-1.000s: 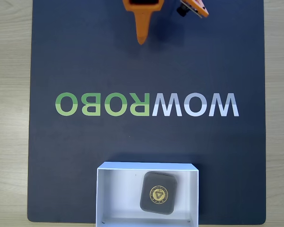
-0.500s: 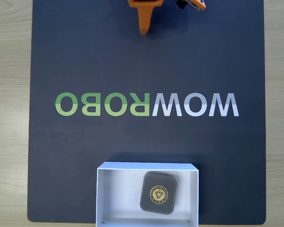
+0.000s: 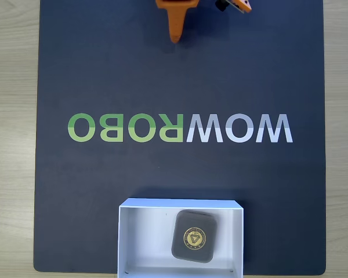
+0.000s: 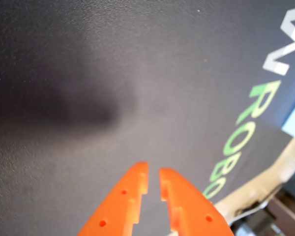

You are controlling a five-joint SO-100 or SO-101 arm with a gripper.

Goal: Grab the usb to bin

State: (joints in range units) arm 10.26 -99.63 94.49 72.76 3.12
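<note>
White, shallow, open-topped bin [image 3: 127, 231] at the bottom centre of the fixed view, on the dark mat [image 3: 104, 69], front edge cut off by the picture's lower border; inside it, right of centre, the usb [image 3: 194, 236], a dark-grey rounded-square case lying flat on the bin floor, slightly tilted, round gold emblem with a triangle facing up; left half of the bin floor bare and white; no other contents visible.

Across the middle of the mat, large printed lettering [image 3: 180, 128] upside down in the fixed view, reading "WOWROBO": "WOW" in pale grey-white, "ROBO" in green; in the wrist view, part of the same print [image 4: 246, 128] along the right side, a grey-white "W" above green "ROBO"; no other writing legible; emblem detail too small to read beyond the triangle.

Light wooden surface [image 3: 11, 145] visible on both sides of the mat.

Orange pincer [image 4: 153, 180] entering the wrist view from the bottom edge, fingers nearly together with just a thin slit between the tips, gripping nothing, over bare mat with a soft shadow to the upper left; in the fixed view at the top edge, well apart from the bin and the usb, on the far side of the lettering.
</note>
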